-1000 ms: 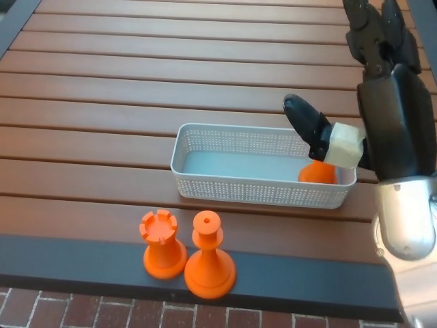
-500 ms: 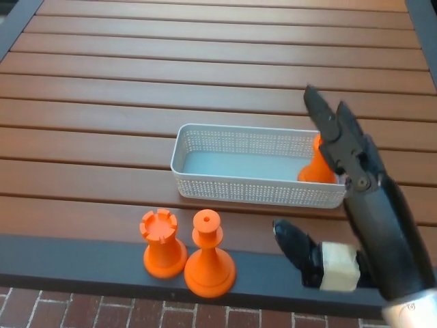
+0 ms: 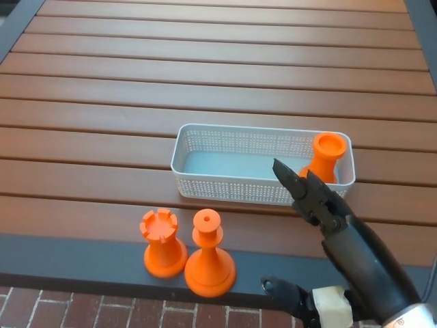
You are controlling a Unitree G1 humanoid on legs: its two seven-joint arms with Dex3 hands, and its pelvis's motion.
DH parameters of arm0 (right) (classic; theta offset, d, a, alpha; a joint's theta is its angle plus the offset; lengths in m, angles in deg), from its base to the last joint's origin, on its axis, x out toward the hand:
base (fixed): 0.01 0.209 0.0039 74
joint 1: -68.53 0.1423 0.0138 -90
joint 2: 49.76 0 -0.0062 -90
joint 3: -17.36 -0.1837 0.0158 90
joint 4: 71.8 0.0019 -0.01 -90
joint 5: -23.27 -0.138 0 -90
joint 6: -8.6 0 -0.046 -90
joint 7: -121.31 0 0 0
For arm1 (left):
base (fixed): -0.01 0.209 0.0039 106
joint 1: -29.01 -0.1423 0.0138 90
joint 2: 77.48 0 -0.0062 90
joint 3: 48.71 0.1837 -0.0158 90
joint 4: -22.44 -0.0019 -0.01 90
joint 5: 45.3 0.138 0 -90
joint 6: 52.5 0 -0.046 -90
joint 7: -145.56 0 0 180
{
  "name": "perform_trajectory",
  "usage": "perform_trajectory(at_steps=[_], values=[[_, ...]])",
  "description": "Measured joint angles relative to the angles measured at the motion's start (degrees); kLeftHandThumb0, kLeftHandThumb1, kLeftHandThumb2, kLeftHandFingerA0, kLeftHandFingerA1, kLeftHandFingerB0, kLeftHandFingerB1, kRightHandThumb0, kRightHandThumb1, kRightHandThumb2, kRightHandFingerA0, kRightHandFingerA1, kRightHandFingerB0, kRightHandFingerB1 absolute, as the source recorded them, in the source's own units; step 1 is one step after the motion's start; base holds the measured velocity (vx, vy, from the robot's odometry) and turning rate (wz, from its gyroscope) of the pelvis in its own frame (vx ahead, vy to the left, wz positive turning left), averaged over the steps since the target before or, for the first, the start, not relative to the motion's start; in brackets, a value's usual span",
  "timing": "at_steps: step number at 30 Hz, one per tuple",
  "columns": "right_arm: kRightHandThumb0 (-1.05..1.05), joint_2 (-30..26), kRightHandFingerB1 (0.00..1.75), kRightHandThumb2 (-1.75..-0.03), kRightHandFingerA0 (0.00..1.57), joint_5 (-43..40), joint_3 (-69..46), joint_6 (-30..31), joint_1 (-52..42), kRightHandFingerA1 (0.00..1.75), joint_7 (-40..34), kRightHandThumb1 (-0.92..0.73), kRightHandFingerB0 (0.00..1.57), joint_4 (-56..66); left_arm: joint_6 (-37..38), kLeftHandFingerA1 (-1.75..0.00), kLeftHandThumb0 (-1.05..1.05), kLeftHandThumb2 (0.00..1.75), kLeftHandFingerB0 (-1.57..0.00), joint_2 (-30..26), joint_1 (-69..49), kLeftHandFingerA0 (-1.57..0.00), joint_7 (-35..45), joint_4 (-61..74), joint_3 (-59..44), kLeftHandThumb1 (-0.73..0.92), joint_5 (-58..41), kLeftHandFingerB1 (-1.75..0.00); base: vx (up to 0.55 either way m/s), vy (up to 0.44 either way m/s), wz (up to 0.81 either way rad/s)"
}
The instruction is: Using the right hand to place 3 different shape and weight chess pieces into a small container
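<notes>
Fingers (image 3: 300, 184) spread wide from the thumb (image 3: 283, 292), nothing in between, so right hand (image 3: 328, 253) was empty and hung low at the near right edge of the slatted wooden table (image 3: 136, 82). Just past the fingertips, white mesh basket (image 3: 205, 164) with one orange chess piece (image 3: 326, 156) stood upright in its right end. Off to the left, out on the table's dark front rim, rook (image 3: 162, 242) and taller pawn-like piece (image 3: 209, 254), side by side, nearly touching.
</notes>
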Motion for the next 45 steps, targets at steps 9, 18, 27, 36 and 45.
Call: perform_trajectory(at_steps=[9,18,27,36,45], values=[[-0.90,0.7,0.00,-0.91,0.00,2.3,2.7,3.3,4.4,0.13,2.4,-0.52,0.00,-4.5,0.0,-1.56,-0.13,1.66,-1.20,0.1,0.6,-1.35,0.0,0.3,0.3,0.21,0.1,-1.43,0.00,0.000,0.00],[-0.90,3.4,0.00,-0.91,0.00,5.0,5.2,4.9,9.3,0.15,2.3,-0.53,0.04,-16.0,-0.9,-1.57,-0.14,1.67,-1.16,0.1,0.1,-1.34,0.3,1.4,0.4,0.23,-0.1,-1.49,0.00,0.000,-0.01],[-0.78,5.7,0.17,-0.92,0.03,7.0,6.6,5.3,12.0,0.34,1.1,-0.48,0.00,-26.3,-1.4,-1.33,-0.04,1.29,-1.39,0.0,-0.1,-1.39,0.0,2.1,0.6,0.57,0.3,-1.33,0.00,0.000,0.00],[-0.86,7.4,0.16,-0.92,0.02,8.0,6.8,4.2,14.4,0.34,-1.1,-0.52,0.10,-32.4,-2.1,-1.60,-0.07,1.71,-1.16,-0.2,0.1,-1.32,0.0,2.3,0.5,0.24,0.3,-1.48,0.00,0.000,0.00],[-0.88,9.6,0.14,-0.93,0.02,9.0,8.2,3.5,14.6,0.31,-2.6,-0.52,0.11,-33.4,-2.1,-1.59,-0.04,1.72,-1.12,-0.7,0.5,-1.25,-1.1,2.0,0.9,0.22,1.2,-1.48,0.00,0.000,0.00]])
